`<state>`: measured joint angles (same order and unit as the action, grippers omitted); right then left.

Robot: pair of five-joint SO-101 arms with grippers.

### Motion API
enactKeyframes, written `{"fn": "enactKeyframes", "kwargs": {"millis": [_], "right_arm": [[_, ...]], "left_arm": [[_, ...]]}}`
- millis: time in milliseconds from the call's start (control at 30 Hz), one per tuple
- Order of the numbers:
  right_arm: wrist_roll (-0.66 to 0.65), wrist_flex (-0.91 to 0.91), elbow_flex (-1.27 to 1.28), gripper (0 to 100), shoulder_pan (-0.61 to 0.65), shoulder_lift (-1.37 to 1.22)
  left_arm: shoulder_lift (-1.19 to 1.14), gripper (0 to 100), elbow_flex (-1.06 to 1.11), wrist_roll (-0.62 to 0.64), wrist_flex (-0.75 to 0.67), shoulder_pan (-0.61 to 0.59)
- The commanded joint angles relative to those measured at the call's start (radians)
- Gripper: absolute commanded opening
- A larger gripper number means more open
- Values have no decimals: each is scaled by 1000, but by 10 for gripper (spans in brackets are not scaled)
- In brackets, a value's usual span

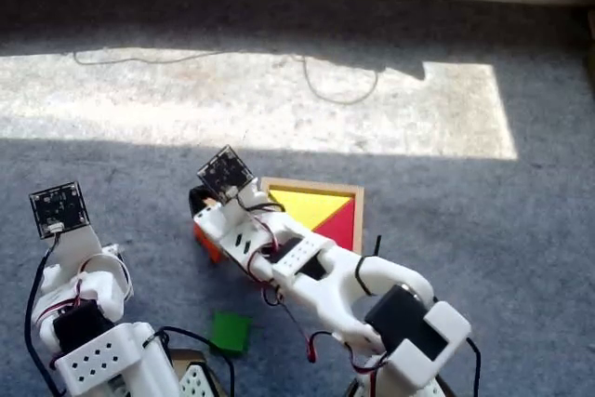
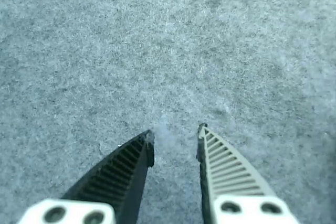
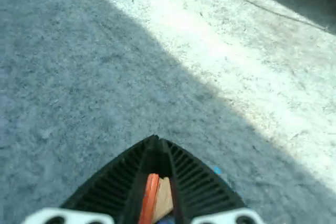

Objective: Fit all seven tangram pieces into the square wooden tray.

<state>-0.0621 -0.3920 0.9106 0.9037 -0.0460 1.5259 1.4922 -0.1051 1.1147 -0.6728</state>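
So, from above, the square wooden tray (image 1: 358,194) already holds a yellow piece (image 1: 302,204) and a red piece (image 1: 342,225). The right arm (image 1: 316,271) lies across the tray's near-left part and hides what sits there. An orange piece (image 1: 206,244) shows just outside the tray's left edge, under that arm's wrist. A green piece (image 1: 230,331) lies on the grey carpet (image 1: 483,258), well apart from the tray toward the arms. The left arm (image 1: 84,323) stands far left of the tray.

At the left wrist, the left gripper (image 2: 176,134) is spread apart over bare carpet, with nothing between its fingers.

At the right wrist, the right gripper (image 3: 156,145) is shut on nothing; the orange piece lies below and shows through the gap behind the fingertips.

The piece is not in the grip, and once picked up it could twist or slip on the way to the tray. Coming in tilted, it could catch the rim or nudge the yellow and red pieces out of place.
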Motion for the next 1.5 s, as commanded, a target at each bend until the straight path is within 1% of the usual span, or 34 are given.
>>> {"fn": "enactKeyframes", "kwargs": {"millis": [0,67,167,233,300,333,433,567,633,733,800,1033,1267,1467], "right_arm": [[-23,163,-8,5,-56,193],[-23,369,-8,19,-82,289],[-23,684,-74,80,-131,424],[-21,848,-139,135,-157,475],[-21,949,-194,176,-159,483],[-21,957,-214,189,-151,476],[-20,905,-223,206,-99,403],[46,832,-237,209,-68,223],[48,788,-277,242,-67,137],[51,777,-329,317,-67,31],[49,777,-358,334,-65,-10],[48,774,-380,332,-18,-73],[48,690,-380,327,-54,-148],[46,690,-380,192,-74,-150]], "left_arm": [[8,143,-31,-2,0,-8],[8,143,-30,-2,0,-8],[8,143,-28,-2,0,-8],[8,143,-27,-5,0,-8],[8,143,-25,-6,0,-8],[8,143,-25,-6,0,-8],[8,143,-25,-6,0,-8],[8,144,-25,-8,2,-8],[8,144,-25,-8,2,-8],[8,144,-24,-8,3,-8],[8,144,-24,-8,3,-8],[8,145,-24,-8,3,-8],[8,144,-24,-8,5,-7],[8,144,-24,-8,5,-7]]}}
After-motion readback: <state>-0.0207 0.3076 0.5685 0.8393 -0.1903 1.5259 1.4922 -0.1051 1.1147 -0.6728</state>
